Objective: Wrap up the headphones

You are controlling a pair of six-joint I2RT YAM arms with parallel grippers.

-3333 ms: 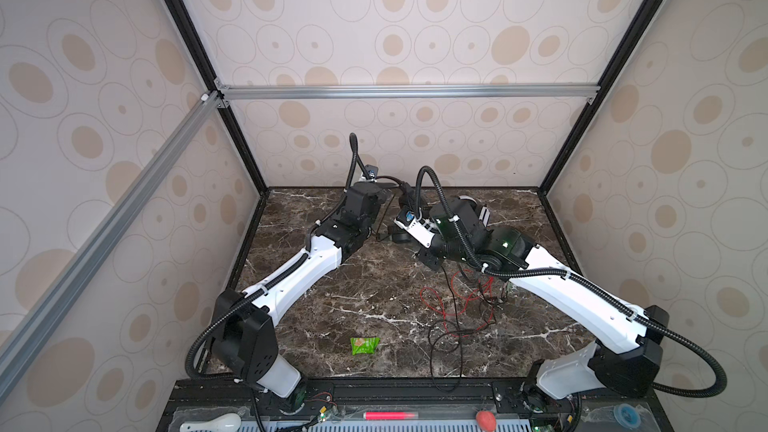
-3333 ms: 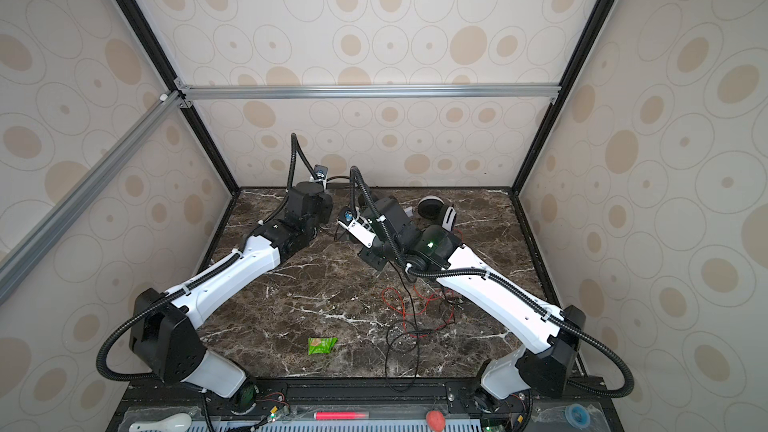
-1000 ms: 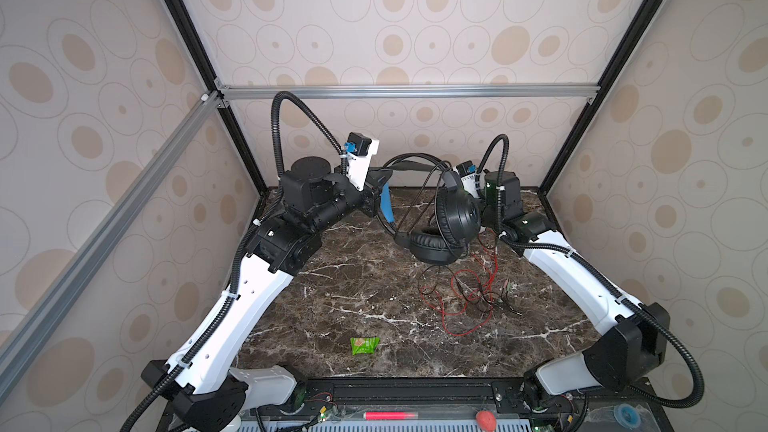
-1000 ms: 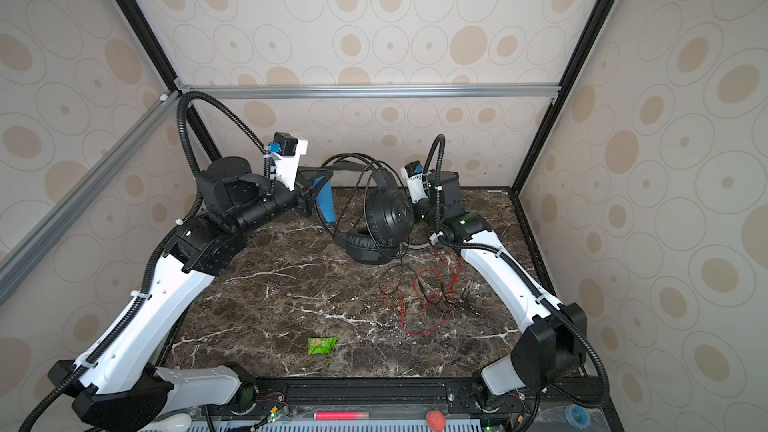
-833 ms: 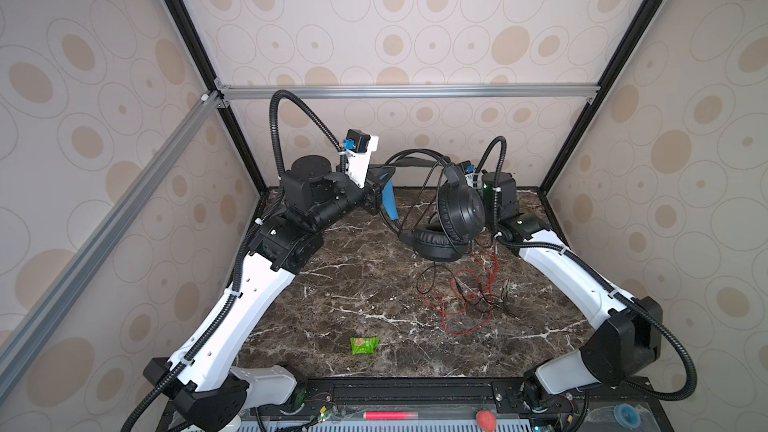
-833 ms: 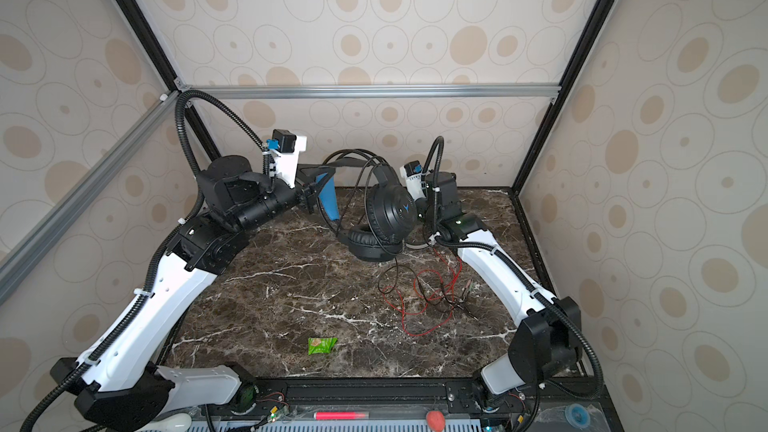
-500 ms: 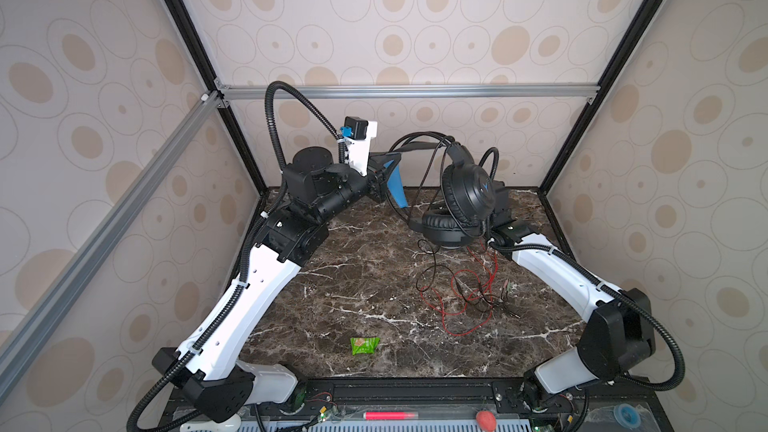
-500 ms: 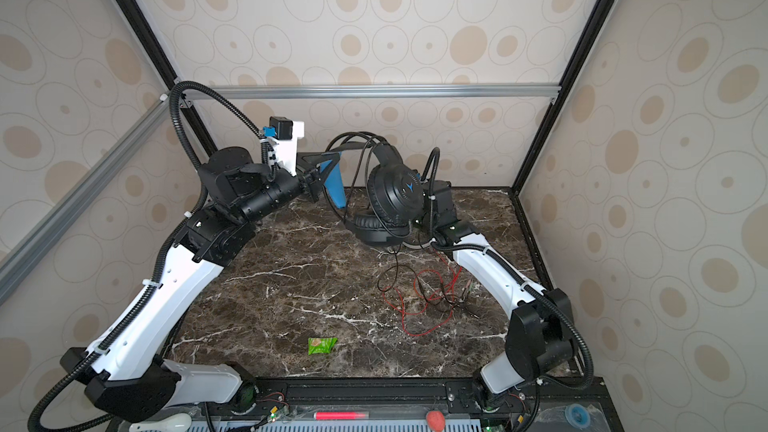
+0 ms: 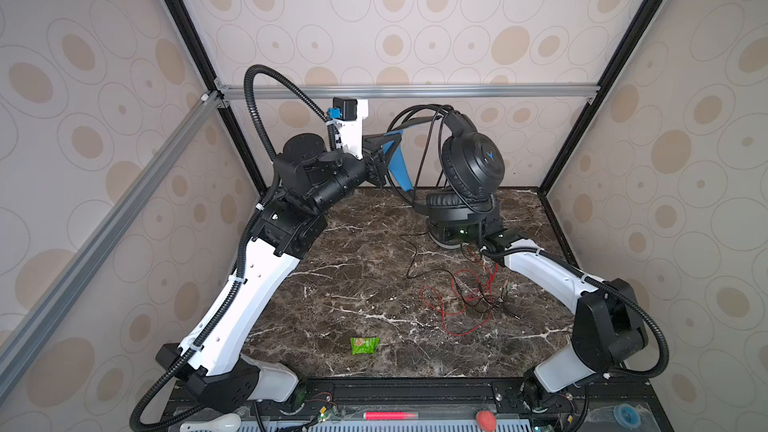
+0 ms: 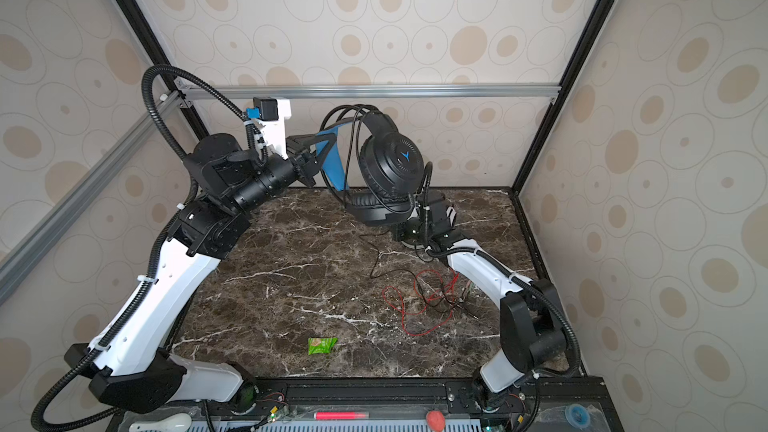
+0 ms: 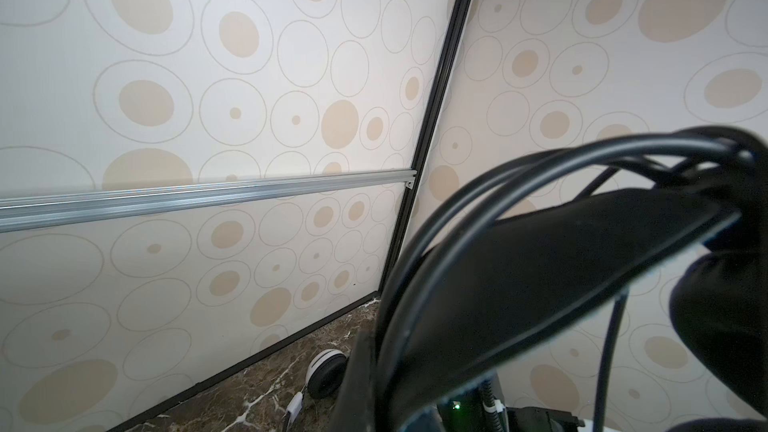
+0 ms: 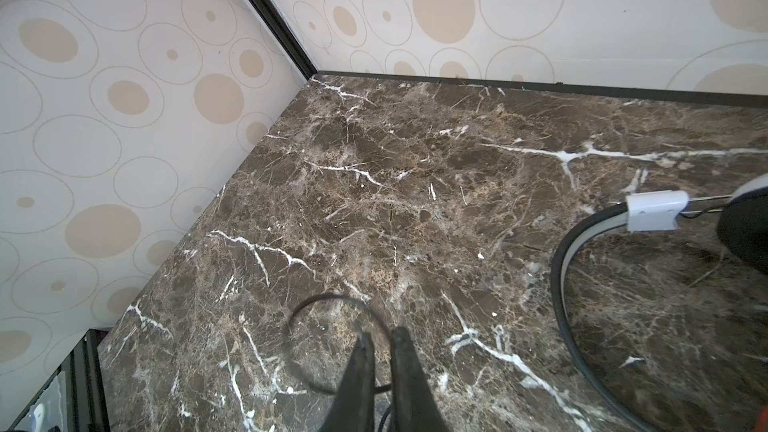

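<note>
Black headset (image 9: 471,164) hangs clamped by headband in left hand (image 9: 384,157); right hand (image 12: 380,338), pinching its thin cable (image 12: 320,296), should loop it taut around headband.

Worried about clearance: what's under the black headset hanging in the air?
The right arm's wrist sits below the black headset, with the edge of a white headset beside it. From above, the right gripper, pinching a thin cable, and most of that white headset are covered.
</note>
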